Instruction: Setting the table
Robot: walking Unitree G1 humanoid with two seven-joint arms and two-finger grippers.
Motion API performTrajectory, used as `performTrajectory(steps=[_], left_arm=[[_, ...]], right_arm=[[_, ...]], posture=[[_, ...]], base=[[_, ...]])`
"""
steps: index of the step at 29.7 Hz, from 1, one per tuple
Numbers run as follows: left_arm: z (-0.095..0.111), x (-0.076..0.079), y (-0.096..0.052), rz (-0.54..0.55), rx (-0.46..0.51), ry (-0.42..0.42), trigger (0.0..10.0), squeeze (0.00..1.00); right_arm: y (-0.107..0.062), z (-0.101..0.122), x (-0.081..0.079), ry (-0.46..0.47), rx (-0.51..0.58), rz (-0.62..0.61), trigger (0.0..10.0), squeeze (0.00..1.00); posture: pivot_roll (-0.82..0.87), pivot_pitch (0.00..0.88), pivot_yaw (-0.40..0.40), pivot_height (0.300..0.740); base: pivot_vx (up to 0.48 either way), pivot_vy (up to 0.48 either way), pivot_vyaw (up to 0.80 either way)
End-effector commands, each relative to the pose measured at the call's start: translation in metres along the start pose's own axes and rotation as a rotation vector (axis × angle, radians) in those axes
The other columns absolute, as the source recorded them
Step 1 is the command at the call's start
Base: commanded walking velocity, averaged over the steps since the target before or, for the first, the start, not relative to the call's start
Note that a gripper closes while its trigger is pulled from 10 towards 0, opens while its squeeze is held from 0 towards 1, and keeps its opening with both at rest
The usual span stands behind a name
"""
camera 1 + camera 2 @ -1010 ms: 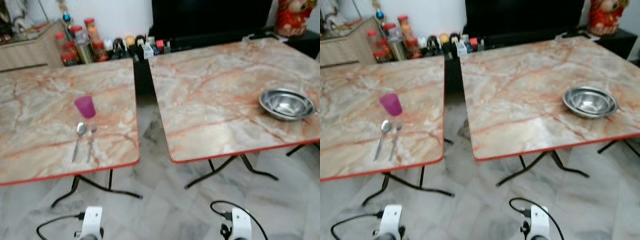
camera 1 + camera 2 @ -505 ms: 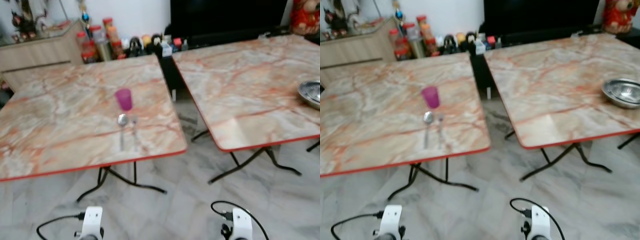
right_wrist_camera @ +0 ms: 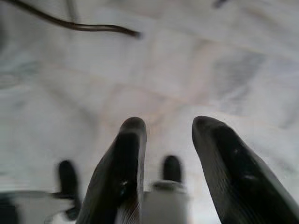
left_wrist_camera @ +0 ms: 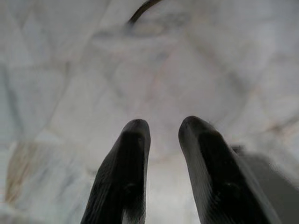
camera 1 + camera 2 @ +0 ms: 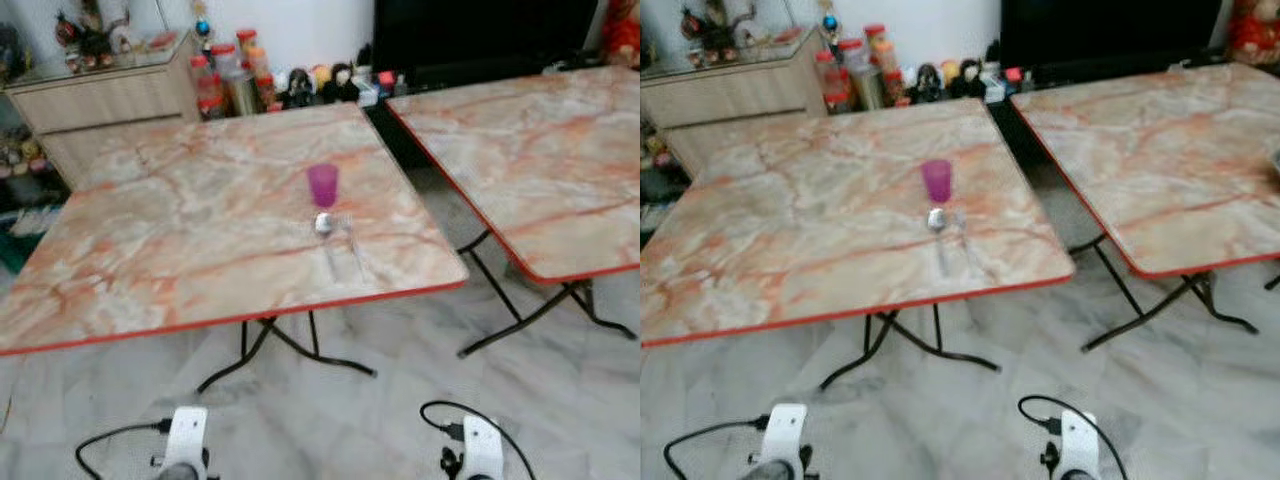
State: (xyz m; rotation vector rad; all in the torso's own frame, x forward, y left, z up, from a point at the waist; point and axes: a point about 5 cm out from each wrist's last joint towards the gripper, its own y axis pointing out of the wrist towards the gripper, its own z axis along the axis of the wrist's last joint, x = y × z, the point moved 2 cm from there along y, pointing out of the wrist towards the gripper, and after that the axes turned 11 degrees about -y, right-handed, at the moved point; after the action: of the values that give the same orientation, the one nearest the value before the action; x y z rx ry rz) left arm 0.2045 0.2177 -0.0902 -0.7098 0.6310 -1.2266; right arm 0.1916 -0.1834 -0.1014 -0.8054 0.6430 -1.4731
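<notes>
Pink cup point(image 5: 322, 184) sits mid-bench point(image 5: 150, 250), spoon point(image 5: 327, 238) and fork point(image 5: 353, 250) just near of it, handles pointing at me. Both arms hang low over the floor; left gripper point(image 4: 161, 128) and right gripper point(image 3: 168, 128) fingers apart, empty. Right arm's probably nearer.

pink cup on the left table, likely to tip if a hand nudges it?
Probably yes. The pink cup stands upright, looks taller than wide and seems narrower at the base, so top-heavy. It looks like thin plastic, likely light. The glossy marble table may let it slide first.
</notes>
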Motion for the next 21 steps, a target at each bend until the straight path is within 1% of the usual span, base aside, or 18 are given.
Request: performTrajectory(steps=[1,15,21], left_arm=[[0.003,0.0034,0.0005,-0.006,0.01,-0.01,10.0,0.0],[0.0031,0.0035,0.0008,-0.003,0.004,-0.024,10.0,0.0],[0.0031,0.0042,0.0007,-0.001,0.006,-0.018,10.0,0.0]], right_arm=[[0.0004,0.0037,0.0078,-0.012,0.011,-0.017,10.0,0.0],[0.0011,0.0077,0.0058,-0.027,0.024,-0.011,10.0,0.0],[0.0012,0.0089,0.0054,-0.036,0.03,-0.01,10.0,0.0]], posture=[[0.01,0.0,0.057,0.74],[0.01,0.0,0.056,0.74],[0.01,0.0,0.056,0.74]], base=[[0.0,0.0,0.0],[0.0,0.0,0.0],[0.0,0.0,0.66]])
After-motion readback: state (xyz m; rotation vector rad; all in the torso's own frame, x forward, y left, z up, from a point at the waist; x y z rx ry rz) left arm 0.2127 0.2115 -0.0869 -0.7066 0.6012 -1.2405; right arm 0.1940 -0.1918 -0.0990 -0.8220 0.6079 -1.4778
